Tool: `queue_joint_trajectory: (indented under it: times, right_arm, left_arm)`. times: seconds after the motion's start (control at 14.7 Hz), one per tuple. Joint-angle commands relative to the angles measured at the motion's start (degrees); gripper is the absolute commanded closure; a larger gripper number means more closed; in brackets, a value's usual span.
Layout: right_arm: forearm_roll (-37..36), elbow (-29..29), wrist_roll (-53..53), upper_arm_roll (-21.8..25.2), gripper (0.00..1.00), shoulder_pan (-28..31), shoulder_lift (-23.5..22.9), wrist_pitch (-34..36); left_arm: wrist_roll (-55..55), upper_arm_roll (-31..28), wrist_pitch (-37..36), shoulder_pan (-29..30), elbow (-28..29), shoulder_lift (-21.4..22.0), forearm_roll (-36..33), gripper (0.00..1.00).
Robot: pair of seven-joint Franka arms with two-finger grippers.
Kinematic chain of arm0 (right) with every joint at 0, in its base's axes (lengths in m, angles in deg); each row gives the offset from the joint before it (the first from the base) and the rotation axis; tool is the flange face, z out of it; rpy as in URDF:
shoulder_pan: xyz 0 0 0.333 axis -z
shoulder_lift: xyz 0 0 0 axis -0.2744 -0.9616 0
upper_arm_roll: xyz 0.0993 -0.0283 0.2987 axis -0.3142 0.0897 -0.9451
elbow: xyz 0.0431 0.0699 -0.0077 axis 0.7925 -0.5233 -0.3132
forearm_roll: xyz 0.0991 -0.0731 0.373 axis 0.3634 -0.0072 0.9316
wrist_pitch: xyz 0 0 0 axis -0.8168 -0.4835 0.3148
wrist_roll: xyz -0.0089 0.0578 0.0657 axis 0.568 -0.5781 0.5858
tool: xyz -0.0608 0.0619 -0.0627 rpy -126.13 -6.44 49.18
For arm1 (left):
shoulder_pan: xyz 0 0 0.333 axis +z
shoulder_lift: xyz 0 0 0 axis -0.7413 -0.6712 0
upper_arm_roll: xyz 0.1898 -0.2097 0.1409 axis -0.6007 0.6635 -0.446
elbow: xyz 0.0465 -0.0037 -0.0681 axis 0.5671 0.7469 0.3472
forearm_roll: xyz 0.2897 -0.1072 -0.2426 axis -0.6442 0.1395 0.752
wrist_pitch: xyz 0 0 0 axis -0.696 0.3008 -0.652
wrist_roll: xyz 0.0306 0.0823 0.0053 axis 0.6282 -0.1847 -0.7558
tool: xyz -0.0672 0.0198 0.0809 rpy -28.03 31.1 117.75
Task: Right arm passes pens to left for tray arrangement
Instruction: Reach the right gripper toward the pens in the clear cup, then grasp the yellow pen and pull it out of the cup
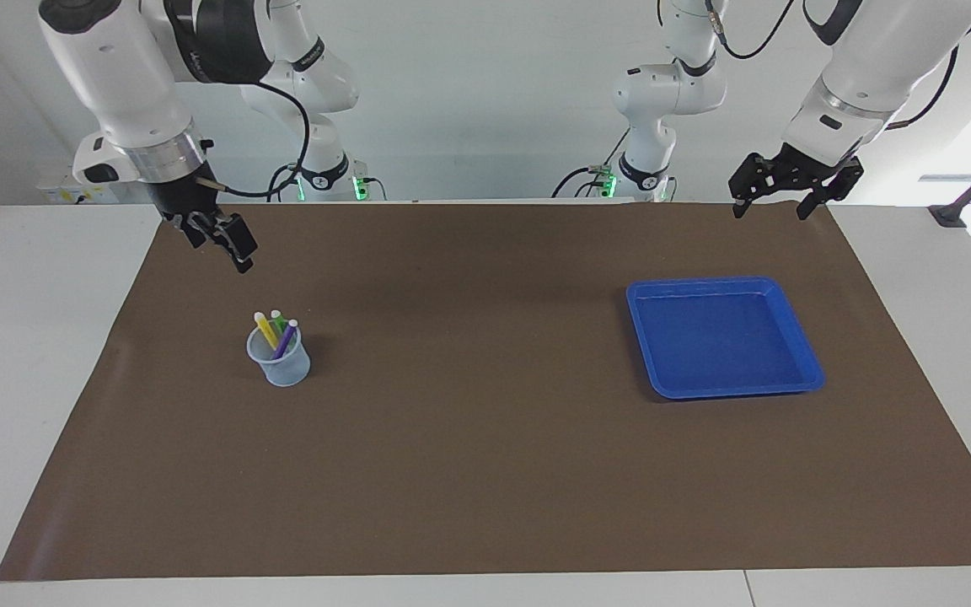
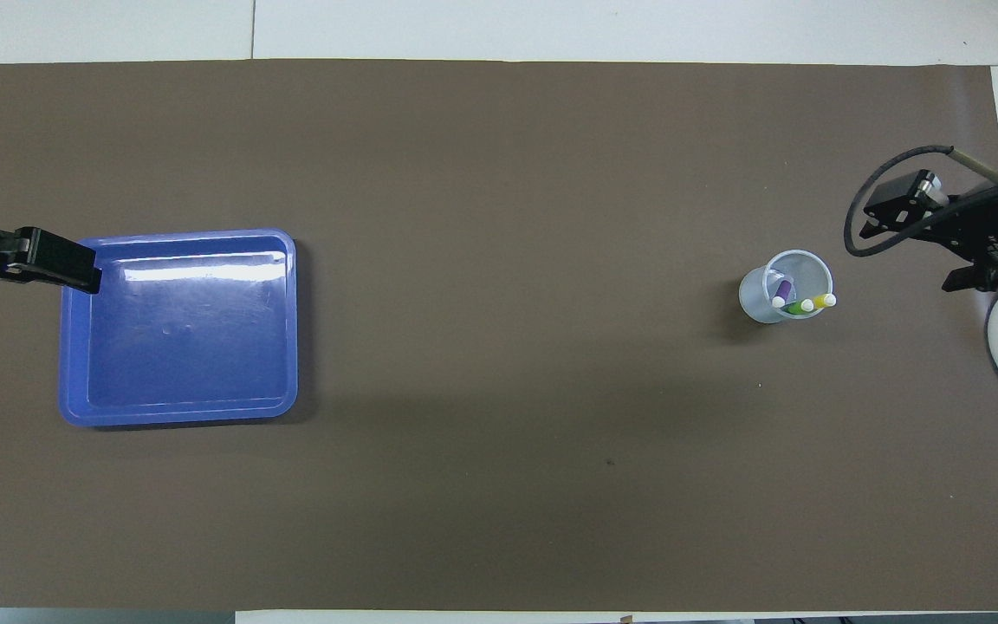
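Three pens stand tips-up in a small translucent cup (image 1: 281, 367) (image 2: 761, 299): a yellow pen (image 1: 265, 330), a green pen (image 1: 278, 319) and a purple pen (image 1: 286, 338). From overhead the pens (image 2: 800, 304) lean against the cup's rim. My right gripper (image 1: 220, 244) (image 2: 908, 250) hangs open and empty over the brown mat beside the cup, its wrist turned. The blue tray (image 1: 721, 337) (image 2: 178, 334) lies empty toward the left arm's end. My left gripper (image 1: 769, 211) waits open and empty above the mat's end there.
A brown mat (image 1: 485, 472) (image 2: 499, 173) covers most of the white table. Besides the cup and the tray, nothing stands on it. The arms' bases and cables are at the robots' edge.
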Motion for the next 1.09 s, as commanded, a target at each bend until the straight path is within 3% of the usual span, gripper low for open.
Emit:
queue_joint_trajectory:
  times: [0.0, 0.27, 0.48, 0.68, 0.88, 0.95, 1.02]
  right_arm:
    - [1.3, -5.5, -6.3, -0.1, 0.02, 0.3, 0.8, -5.1]
    - [1.2, -13.6, -15.6, -0.1, 0.05, 0.3, 0.7, -12.6]
    - [1.3, -20.6, -16.6, 0.1, 0.09, 0.3, 0.9, -19.6]
    - [1.3, -24.9, -16.5, 0.5, 0.12, 0.8, 0.7, -25.6]
    - [1.3, -25.8, -16.5, 0.9, 0.17, 1.0, 0.7, -26.5]
    - [1.3, -25.7, -16.5, 0.9, 0.24, 1.0, 0.8, -26.4]
    - [1.3, -25.7, -16.3, 0.9, 0.37, 1.0, 0.7, -26.5]
  left_arm:
    - [-0.7, -0.3, -0.2, 0.1, 0.9, 1.1, 0.8, 0.0]
    - [-0.8, -0.3, -0.4, 0.1, 0.9, 1.1, 0.8, 0.0]
    - [-0.8, -0.3, -0.4, 0.1, 0.9, 1.1, 0.8, 0.0]
    - [-0.8, -0.3, -0.4, 0.1, 0.9, 1.1, 0.8, 0.0]
    - [-0.8, -0.3, -0.4, 0.1, 0.9, 1.1, 0.8, 0.0]
    - [-0.8, -0.3, -0.4, 0.1, 0.9, 1.1, 0.8, 0.0]
    - [-0.8, -0.3, -0.4, 0.1, 0.9, 1.1, 0.8, 0.0]
